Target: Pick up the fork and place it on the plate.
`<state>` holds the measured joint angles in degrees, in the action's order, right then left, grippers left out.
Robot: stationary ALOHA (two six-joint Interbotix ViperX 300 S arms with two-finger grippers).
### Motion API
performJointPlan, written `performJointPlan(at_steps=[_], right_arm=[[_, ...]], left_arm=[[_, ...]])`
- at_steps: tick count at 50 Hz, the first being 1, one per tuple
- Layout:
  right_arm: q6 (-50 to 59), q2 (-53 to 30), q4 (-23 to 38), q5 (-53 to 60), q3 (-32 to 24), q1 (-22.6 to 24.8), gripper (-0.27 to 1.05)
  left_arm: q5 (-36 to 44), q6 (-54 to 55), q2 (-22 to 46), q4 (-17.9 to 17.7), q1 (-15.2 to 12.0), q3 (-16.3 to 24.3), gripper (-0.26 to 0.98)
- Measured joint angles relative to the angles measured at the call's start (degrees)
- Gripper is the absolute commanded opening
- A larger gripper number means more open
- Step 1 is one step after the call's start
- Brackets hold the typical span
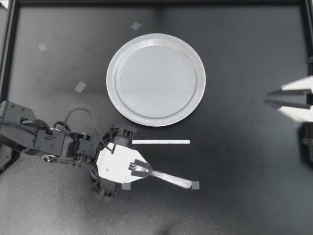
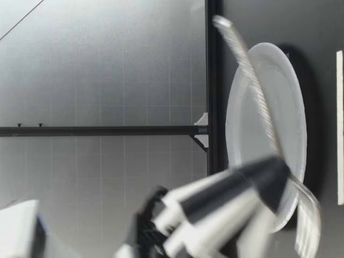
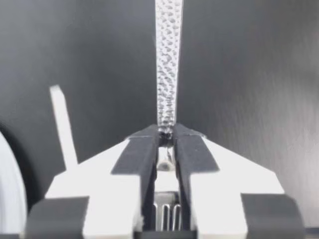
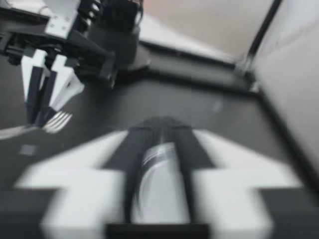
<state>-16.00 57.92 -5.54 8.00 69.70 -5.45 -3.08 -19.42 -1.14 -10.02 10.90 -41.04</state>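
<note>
Black matte table (image 1: 244, 171) is filling the top view, with a black frame rail (image 1: 9, 58) running along its edge. Small tape squares (image 1: 80, 87) are sitting scattered around the plate (image 1: 111, 81). In the low view a plain grey panelled wall (image 2: 107, 70) is standing behind the plate, past the table's far rail.

A white strip (image 1: 160, 142) is lying just off the plate's rim, not touching it. The fork (image 1: 171, 178) is sitting beyond that strip from the plate, clear of it.

My left gripper (image 1: 142, 170) is reaching in from the plate's left side and is clamping the fork. In the left wrist view both fingers (image 3: 144, 159) are pressing its neck from two sides, the textured handle is pointing straight ahead of them, and the tines are showing behind the pads toward the wrist. In the low view the handle end is slanting upward in front of the plate, with the tines lower.

My right gripper (image 1: 268, 98) is hanging well apart from the plate on its right side, holding nothing visible. Cannot tell whether it is released or clenched.
</note>
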Motion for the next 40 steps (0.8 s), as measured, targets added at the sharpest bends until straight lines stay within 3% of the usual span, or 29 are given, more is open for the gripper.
performJointPlan(at_steps=[4, 10, 15, 21, 29, 35, 40], right_arm=[[5.3, -1.5, -3.9, -1.9, -0.1, -0.2, 0.72], [9.5, -2.8, -4.3, -5.1, -1.1, -0.2, 0.7], [6.2, -3.0, 2.8, -5.0, -1.2, -0.2, 0.7], [-2.7, -3.1, 14.9, -1.9, -1.3, -0.8, 0.72], [-16.4, -3.2, 23.6, -0.9, -2.5, -6.0, 0.74], [-28.8, -3.3, 27.9, -0.4, -3.6, -10.0, 0.74], [-39.2, -4.7, 29.5, 0.9, -3.7, -10.6, 0.74]], left_arm=[[-5.1, -0.4, -0.1, 0.4, 0.0, 1.1, 0.08], [-4.5, -0.5, -0.4, 0.4, -0.6, 3.0, 0.08], [2.2, 0.1, -0.6, 0.0, -1.0, 4.1, 0.08], [12.2, 5.3, -0.5, -4.0, -1.0, 4.4, 0.08], [24.7, 23.0, -0.6, -10.6, -1.1, 4.4, 0.08], [34.4, 42.5, -0.6, -11.7, -1.1, 3.5, 0.08], [44.0, 59.5, -0.6, -11.8, -1.1, 1.9, 0.08]])
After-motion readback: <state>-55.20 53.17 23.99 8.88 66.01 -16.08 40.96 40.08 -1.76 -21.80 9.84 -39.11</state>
